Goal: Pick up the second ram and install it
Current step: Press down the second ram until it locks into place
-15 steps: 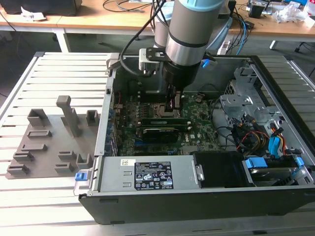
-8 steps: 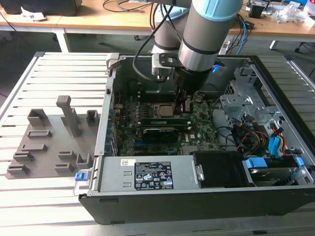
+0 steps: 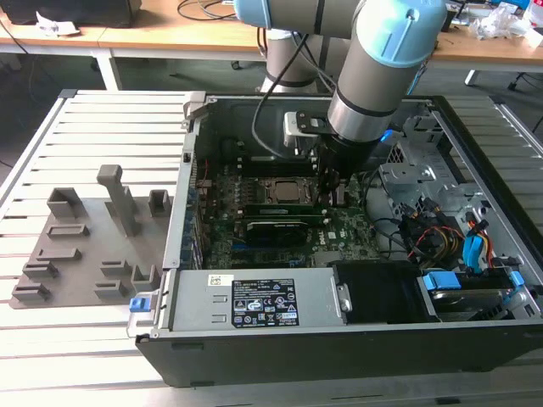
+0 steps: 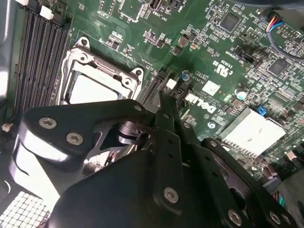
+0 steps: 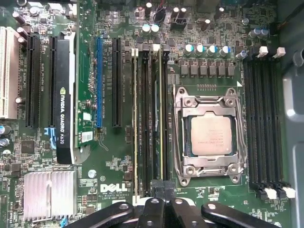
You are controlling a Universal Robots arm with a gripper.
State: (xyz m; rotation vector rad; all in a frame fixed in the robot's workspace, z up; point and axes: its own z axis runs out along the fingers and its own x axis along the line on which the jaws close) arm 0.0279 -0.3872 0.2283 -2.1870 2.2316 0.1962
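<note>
Gripper (image 5: 159, 197) fingers look pinched together over the second ram (image 5: 157, 114), which you have standing in its slot beside the CPU socket (image 5: 210, 135), seating unconfirmed.

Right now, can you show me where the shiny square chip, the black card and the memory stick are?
CPU (image 5: 211, 135): first wrist view, middle of its metal lid.
Black card (image 5: 63, 118): first wrist view, its cover.
Second ram (image 5: 157, 114): first wrist view, its top edge.

You had the whole setup on a pale slatted metal counter (image 3: 93, 136) that ran across the exterior view. Behind it sat a light wooden desk (image 3: 161, 38) on white legs, with cables (image 3: 208, 8) and some crumpled white stuff (image 3: 501, 21) on top. The floor under the desk looked dark, lighting even.
</note>
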